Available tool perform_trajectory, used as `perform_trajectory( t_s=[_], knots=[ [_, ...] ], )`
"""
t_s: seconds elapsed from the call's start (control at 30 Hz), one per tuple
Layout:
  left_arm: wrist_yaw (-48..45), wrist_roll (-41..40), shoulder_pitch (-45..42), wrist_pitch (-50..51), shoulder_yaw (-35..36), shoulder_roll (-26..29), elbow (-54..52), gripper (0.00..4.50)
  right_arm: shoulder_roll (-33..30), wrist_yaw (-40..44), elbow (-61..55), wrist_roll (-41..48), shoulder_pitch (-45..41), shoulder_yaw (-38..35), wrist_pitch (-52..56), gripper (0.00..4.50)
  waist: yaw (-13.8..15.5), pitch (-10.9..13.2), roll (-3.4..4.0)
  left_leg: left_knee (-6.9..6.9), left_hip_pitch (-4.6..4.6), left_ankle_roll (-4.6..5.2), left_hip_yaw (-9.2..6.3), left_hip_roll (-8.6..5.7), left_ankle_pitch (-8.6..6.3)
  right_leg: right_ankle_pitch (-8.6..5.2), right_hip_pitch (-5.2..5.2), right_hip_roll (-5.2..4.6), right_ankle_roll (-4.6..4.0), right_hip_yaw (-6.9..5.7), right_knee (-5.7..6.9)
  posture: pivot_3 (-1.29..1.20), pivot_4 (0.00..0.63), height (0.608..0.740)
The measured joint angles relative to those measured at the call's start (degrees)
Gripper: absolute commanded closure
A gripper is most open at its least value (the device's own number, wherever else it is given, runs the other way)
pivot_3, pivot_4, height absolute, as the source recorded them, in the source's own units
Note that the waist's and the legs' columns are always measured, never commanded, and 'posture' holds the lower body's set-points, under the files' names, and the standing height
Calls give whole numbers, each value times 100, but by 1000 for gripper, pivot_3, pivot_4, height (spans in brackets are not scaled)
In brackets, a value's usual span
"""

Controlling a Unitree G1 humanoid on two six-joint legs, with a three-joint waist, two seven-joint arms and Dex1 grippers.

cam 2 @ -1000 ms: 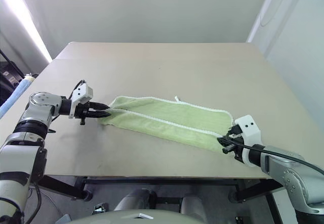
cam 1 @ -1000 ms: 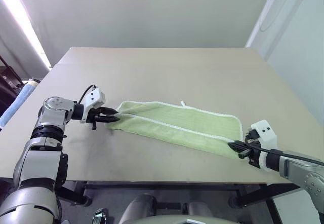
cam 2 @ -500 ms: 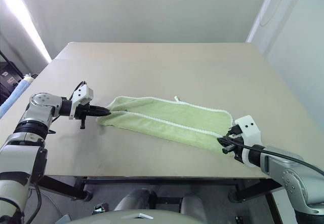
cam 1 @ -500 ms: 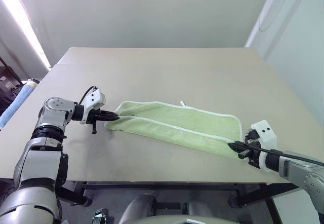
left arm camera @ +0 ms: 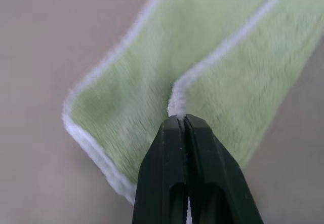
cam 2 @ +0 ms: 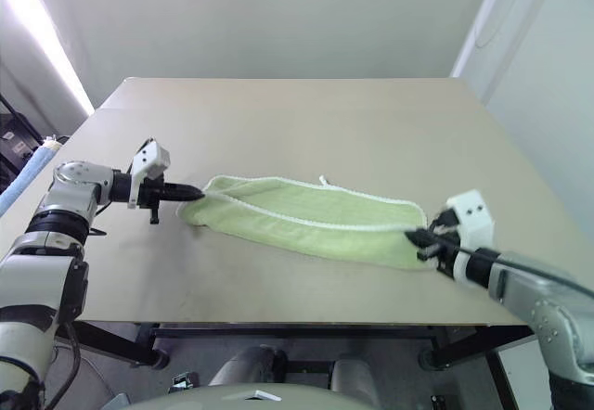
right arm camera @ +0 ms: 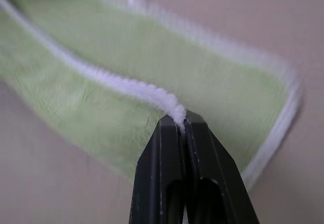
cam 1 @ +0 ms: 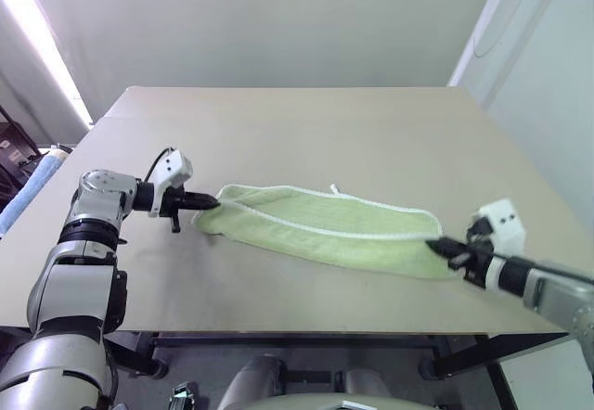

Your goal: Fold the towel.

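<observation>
The towel (cam 1: 325, 229) is pinched at opposite ends by the left gripper (cam 1: 209, 203) and right gripper (cam 1: 441, 248), both clamped on its white edging; a blue cloth roll (cam 1: 26, 190) lies beside the table (cam 1: 306, 122).

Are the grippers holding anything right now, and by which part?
Yes, the towel. The left gripper and the right gripper are each shut on its white stitched edging, one at each end of its near edge.

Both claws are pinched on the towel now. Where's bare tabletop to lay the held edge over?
Bare table runs from the towel's far edge and its loop to the far table edge. A narrower bare strip lies along the near edge. The middle band is crowded: left claw, towel, right claw.
</observation>
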Motion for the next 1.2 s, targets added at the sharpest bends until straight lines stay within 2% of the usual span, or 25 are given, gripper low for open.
perform_trajectory(
  t_s=[0.13, 0.27, 0.5, 0.57, 0.67, 0.77, 0.87, 1.03, 1.1, 1.2],
  knots=[
    [151, -140, -263, 203, 223, -24, 111, 4449, 4, -166, 306, 62, -517, -269, -44, 4500, 6, -2, -3, -4, -1, 1, 0, 0, 0, 0, -3, -1, 2, -1, -1, 0, 0, 706],
    [1061, -418, -856, 408, 684, -336, 406, 4449, 34, -547, 945, -186, -1461, -263, -322, 4500, 19, -1, -6, 7, -7, 2, 0, 0, 1, 4, -7, -1, 7, -2, 1, 0, 0, 706],
    [3894, -387, -1861, -181, 1102, -1001, 867, 4449, 53, -822, 2843, -1489, -3045, 727, -1742, 4500, -21, -1, -6, 10, -4, 11, 4, -4, 6, 9, -4, -1, 16, 1, 3, 0, 0, 706],
    [4394, -320, -1993, -337, 1109, -1112, 971, 4449, 104, -832, 3494, -1831, -3435, 954, -2244, 4500, -35, -1, -6, 7, -5, 15, 6, -5, 9, 9, -6, -1, 16, 4, 9, 0, 0, 706],
    [4695, -234, -2143, -541, 1110, -1163, 1007, 4449, 127, -812, 4330, -2117, -4001, 1105, -2903, 4500, -41, -1, -5, -2, -10, 15, 13, -9, 12, 9, -6, -3, 16, 10, 19, 0, 0, 706],
    [4573, -176, -2217, -650, 1108, -1105, 1011, 4449, 85, -644, 4617, -2223, -4223, 1101, -3337, 4500, -45, -1, -5, -8, -9, 15, 13, -10, 12, 9, -7, -2, 16, 10, 17, 0, 0, 706],
    [3891, -176, -2190, -655, 1107, -850, 1015, 4449, -97, -188, 4305, -2124, -3791, 1055, -3314, 4500, -44, -1, -6, -8, -8, 16, 13, -11, 11, 9, -17, -1, 16, 10, 15, 0, 0, 706],
    [2069, -180, -1431, -634, 1058, -210, 891, 4449, -205, 737, 2747, -1573, -1632, 885, -2766, 4500, -44, -3, -1, 1, -4, 17, 12, -11, 11, 9, -23, -1, 15, 12, 29, 0, 0, 706],
    [1506, -137, -1021, -632, 922, -65, 838, 4449, -202, 859, 2211, -1373, -977, 826, -2455, 4500, -37, -1, 2, 14, -5, 15, 12, -11, 9, 9, -24, -1, 14, 15, 37, 0, 0, 706],
    [805, -55, -584, -625, 734, 118, 658, 4449, -183, 852, 1526, -1130, -452, 652, -2144, 4500, -42, -1, 2, 25, -4, 1, 5, -9, 0, 9, -22, 5, 1, 17, 38, 0, 0, 706]
  ],
)
